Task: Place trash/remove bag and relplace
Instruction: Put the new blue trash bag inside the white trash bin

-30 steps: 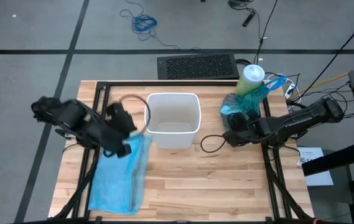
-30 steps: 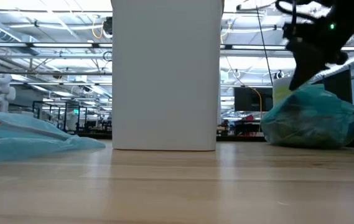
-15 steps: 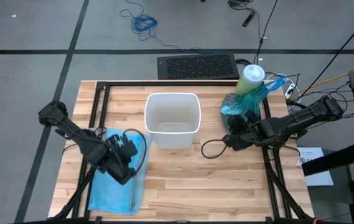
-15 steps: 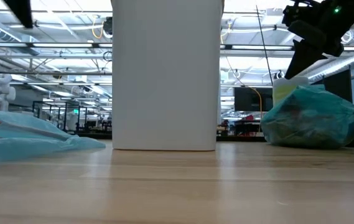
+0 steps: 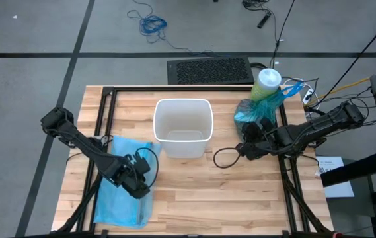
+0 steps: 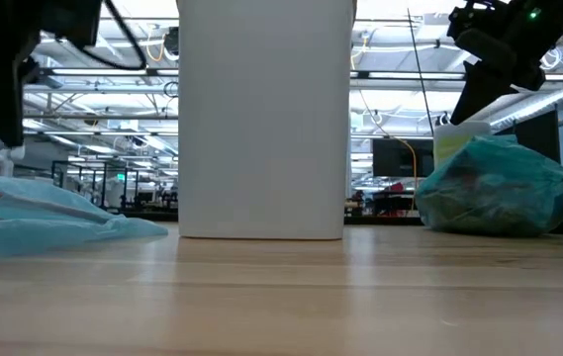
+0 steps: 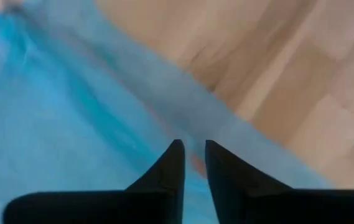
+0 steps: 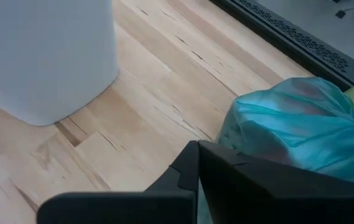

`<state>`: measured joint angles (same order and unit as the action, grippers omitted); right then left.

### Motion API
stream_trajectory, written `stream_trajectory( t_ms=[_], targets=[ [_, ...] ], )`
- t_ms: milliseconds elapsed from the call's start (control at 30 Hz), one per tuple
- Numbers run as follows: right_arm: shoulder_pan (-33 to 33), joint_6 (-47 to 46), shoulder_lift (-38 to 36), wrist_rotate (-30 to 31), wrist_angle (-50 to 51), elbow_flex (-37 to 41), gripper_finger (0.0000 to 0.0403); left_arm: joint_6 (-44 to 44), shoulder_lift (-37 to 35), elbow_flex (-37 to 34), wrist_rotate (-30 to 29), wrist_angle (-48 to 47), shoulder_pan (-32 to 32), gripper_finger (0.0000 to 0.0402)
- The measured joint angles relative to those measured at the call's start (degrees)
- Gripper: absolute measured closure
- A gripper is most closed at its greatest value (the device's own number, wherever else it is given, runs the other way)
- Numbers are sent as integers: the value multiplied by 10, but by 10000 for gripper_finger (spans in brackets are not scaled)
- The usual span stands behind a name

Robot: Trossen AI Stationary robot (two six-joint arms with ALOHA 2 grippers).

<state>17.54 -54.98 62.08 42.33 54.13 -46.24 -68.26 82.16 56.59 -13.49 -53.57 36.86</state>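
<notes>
Sky-blue plastic — the replacement bag (image 5: 125, 182) lies flat left of the empty white bin (image 5: 184, 127). Your left gripper (image 5: 140, 186) hovers over it, jaws barely parted; pinch one layer only. The right gripper (image 5: 246, 148) — closed, empty — waits beside the filled teal bag (image 5: 259, 106).

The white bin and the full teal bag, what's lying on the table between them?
Only bare wood: the high view shows an empty strip of table between the white bin and the teal bag.
</notes>
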Motion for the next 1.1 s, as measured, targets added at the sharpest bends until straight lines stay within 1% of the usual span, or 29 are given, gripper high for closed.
stream_trajectory(
  t_ms=[167,233,433,567,667,800,900,1000,1100],
  targets=[
    [0,1,0,0,-1,0,403,-46,0,-35,35,33,0,295],
    [0,2,0,0,-1,0,403,-50,0,-44,45,50,0,278],
    [0,2,0,-1,-6,0,403,-85,0,-65,52,65,-4,233],
    [0,2,0,-1,-7,0,403,-94,7,-81,59,93,-4,215],
    [0,2,0,-1,-7,0,403,-94,27,-83,59,92,-4,210],
    [0,2,0,-1,-7,0,403,-75,60,-83,59,92,-4,211],
    [0,2,0,-1,-7,0,403,-72,80,-83,59,93,-4,225],
    [0,2,0,-1,-7,0,403,-59,92,-83,59,93,-4,262],
    [0,2,0,-1,-7,0,403,-38,92,-83,59,95,-4,326]
  ],
)
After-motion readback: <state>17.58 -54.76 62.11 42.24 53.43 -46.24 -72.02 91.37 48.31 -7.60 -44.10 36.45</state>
